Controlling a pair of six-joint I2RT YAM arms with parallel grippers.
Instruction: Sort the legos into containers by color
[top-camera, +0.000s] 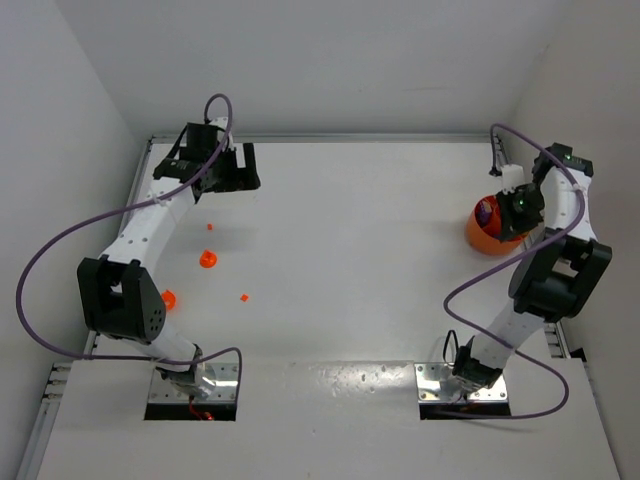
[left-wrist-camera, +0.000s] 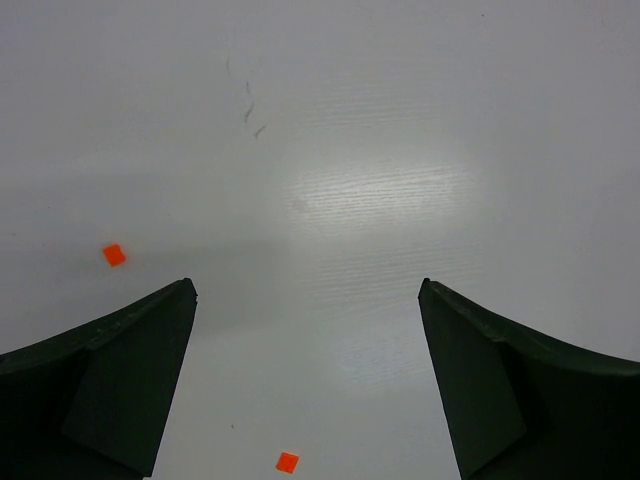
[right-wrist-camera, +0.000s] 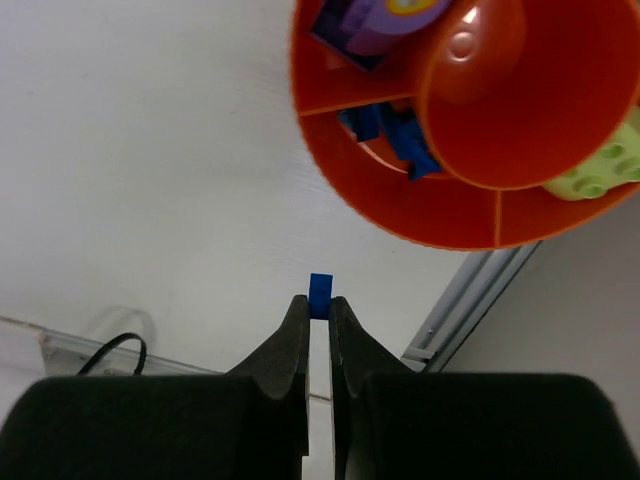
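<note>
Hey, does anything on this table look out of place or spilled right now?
Yes: small orange legos lie scattered loose on the table near the left arm, outside any container. On the right, blue legos sit in the orange bowl.

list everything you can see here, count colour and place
large round orange plastic bowl: one, orange, table's far right
small blue plastic bricks: several, blue, one bowl compartment
purple plastic bricks: a few, purple, neighbouring compartment
lime studded plastic piece: one, lime, bowl's right side
tiny orange-red plastic bricks: at least two, orange-red, loose near left arm
small round orange plastic cups: two, orange, table's left side
white table: one, white, under everything
left end effector: one, black, open above table
right end effector: one, black, shut on one blue brick
</note>
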